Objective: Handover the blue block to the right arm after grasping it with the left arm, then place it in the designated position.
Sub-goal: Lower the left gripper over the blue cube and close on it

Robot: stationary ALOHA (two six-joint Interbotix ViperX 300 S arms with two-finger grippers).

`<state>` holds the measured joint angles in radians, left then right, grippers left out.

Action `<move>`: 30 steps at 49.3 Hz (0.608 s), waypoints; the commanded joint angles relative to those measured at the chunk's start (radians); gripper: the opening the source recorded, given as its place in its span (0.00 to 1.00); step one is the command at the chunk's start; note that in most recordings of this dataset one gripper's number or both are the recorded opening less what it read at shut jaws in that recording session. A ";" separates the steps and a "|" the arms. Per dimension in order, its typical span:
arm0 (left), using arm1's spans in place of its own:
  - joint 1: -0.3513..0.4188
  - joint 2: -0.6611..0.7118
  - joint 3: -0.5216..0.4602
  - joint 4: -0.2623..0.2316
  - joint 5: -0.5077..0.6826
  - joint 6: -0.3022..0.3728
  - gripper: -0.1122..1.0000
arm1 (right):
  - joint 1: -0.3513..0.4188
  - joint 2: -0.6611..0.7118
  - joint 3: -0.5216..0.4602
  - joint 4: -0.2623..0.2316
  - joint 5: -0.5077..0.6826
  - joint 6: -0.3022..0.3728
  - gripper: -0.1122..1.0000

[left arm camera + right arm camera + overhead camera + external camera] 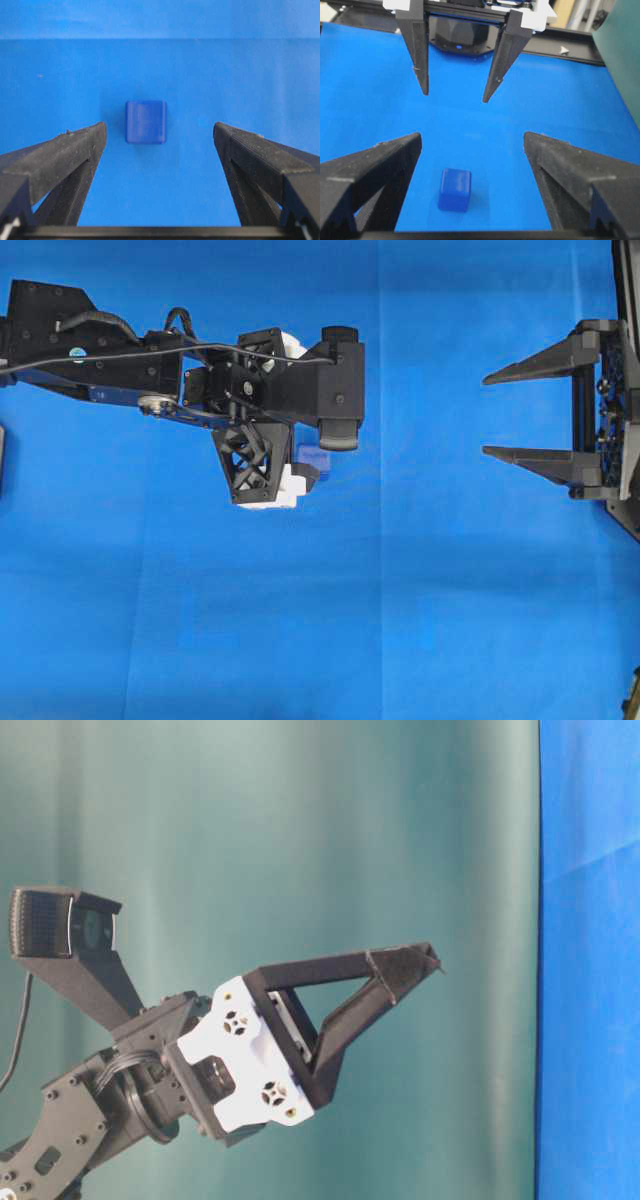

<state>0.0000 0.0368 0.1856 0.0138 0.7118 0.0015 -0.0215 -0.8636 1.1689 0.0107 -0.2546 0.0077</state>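
Note:
The blue block [145, 122] lies on the blue cloth, a small dark-blue cube with rounded edges. My left gripper [160, 131] hangs above it, open, with the block just ahead of the fingertips and slightly left of centre. From overhead most of the block [314, 462] shows from under the left arm [120, 355]. My right gripper [487, 416] stands open at the right, well apart from the block and empty. In the right wrist view the block [455, 189] sits low between my right gripper [472, 137] fingers, with the left gripper [455, 96] pointing down beyond it.
Blue cloth [420, 620] covers the table. A black rail [570, 47] runs along the far edge behind the left arm's base. A green backdrop [300, 840] stands behind the left gripper [428, 960] in the table-level view.

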 commanded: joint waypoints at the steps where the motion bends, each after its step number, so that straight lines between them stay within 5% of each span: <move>1: 0.002 -0.015 -0.025 0.003 -0.003 0.000 0.93 | 0.000 0.006 -0.020 0.002 -0.005 0.000 0.95; 30: 0.002 -0.002 0.003 0.003 -0.026 -0.006 0.93 | -0.002 0.012 -0.020 0.002 -0.005 0.000 0.95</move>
<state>0.0000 0.0399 0.1933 0.0153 0.7026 -0.0046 -0.0215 -0.8560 1.1689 0.0107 -0.2531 0.0077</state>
